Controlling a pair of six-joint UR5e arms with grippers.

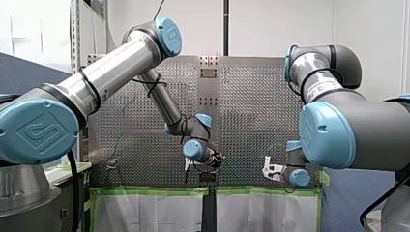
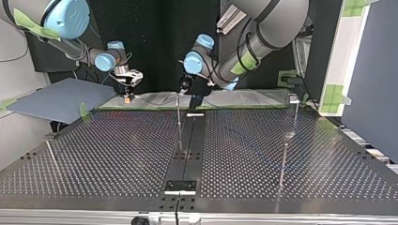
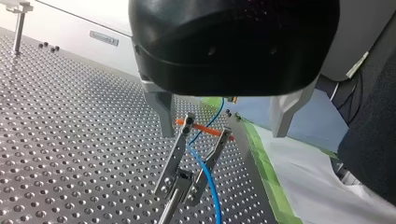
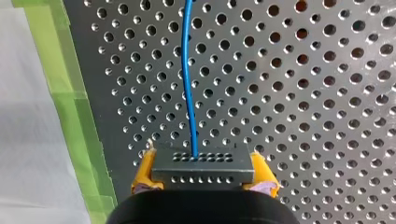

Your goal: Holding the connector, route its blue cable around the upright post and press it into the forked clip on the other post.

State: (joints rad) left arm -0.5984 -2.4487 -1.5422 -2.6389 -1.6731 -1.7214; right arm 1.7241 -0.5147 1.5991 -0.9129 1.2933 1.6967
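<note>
My right gripper [image 4: 204, 173] is clenched on the dark connector [image 4: 201, 161], yellow pads on both its sides, near the green-taped [image 4: 70, 102] edge of the table [image 4: 303, 93]. The blue cable [image 4: 187, 79] leaves the connector and runs ahead over the holes. My left gripper [image 3: 222, 130] is released, its metal fingers spread above the forked clip [image 3: 175, 158]. The cable passes between the clip's prongs.

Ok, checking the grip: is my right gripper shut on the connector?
Shut: on my right gripper, yellow pads clamp the connector on both sides.
</note>
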